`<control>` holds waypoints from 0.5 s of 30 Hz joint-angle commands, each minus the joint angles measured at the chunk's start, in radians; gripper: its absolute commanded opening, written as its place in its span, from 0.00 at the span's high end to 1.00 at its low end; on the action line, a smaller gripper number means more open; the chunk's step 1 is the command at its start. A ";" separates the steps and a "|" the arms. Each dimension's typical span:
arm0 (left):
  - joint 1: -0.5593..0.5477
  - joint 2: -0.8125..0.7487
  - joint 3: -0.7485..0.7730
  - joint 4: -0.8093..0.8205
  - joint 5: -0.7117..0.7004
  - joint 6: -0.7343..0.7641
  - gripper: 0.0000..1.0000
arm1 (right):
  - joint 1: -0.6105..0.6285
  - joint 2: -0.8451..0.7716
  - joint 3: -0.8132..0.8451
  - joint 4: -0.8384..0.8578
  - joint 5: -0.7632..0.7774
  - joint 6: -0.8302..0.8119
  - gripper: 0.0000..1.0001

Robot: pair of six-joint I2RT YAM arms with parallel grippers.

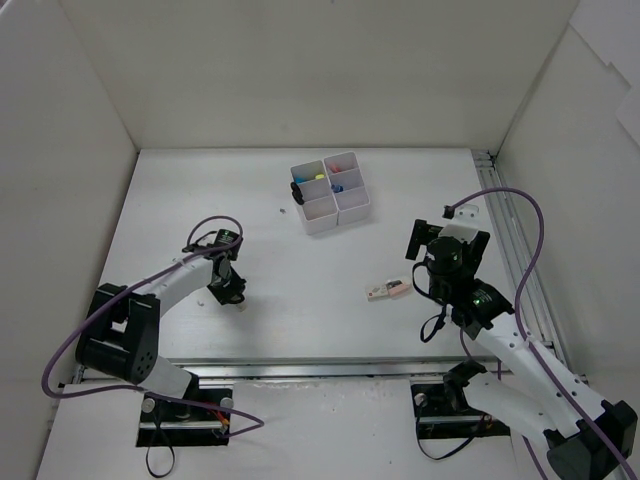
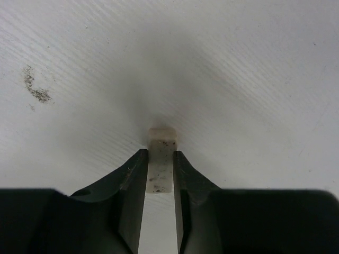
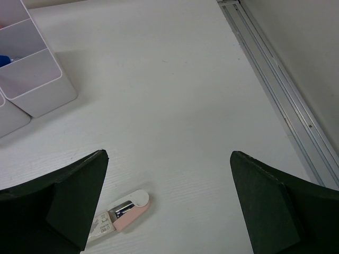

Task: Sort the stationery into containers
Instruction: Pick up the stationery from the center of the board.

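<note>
Table: white, walled in on three sides. Organiser sits at 12 o'clock from table centre, six square cells. Coloured bits show in the far cells.

Left gripper: down at the table surface, fingers pinched on a small white eraser standing upright between them. Can't tell whether it's off the table yet. Organiser lies at 1 o'clock from this gripper in the top view, well apart. I'd say the next step is to lift and carry it that way.

Right gripper: fingers spread wide, holding nothing. Pink eraser lies flat on the table at 8 o'clock from it in the top view, near. In the wrist view it sits just beside the left-hand finger, not between the two. Its long axis runs about 8-to-2 there, close to 9-to-3 from above.

The right arm is clearly nearer to it. I'd expect it needs to shift toward 8 o'clock to centre the eraser before closing.
</note>
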 commanded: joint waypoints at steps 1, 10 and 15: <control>0.008 0.018 0.032 -0.012 -0.024 0.003 0.78 | 0.006 -0.002 0.013 0.037 0.052 0.013 0.02; -0.025 0.061 0.071 -0.008 -0.017 0.044 0.79 | 0.006 0.000 0.010 0.037 0.052 0.014 0.02; -0.044 0.066 0.098 0.029 0.043 0.087 1.00 | 0.008 -0.028 0.005 0.037 0.059 0.013 0.02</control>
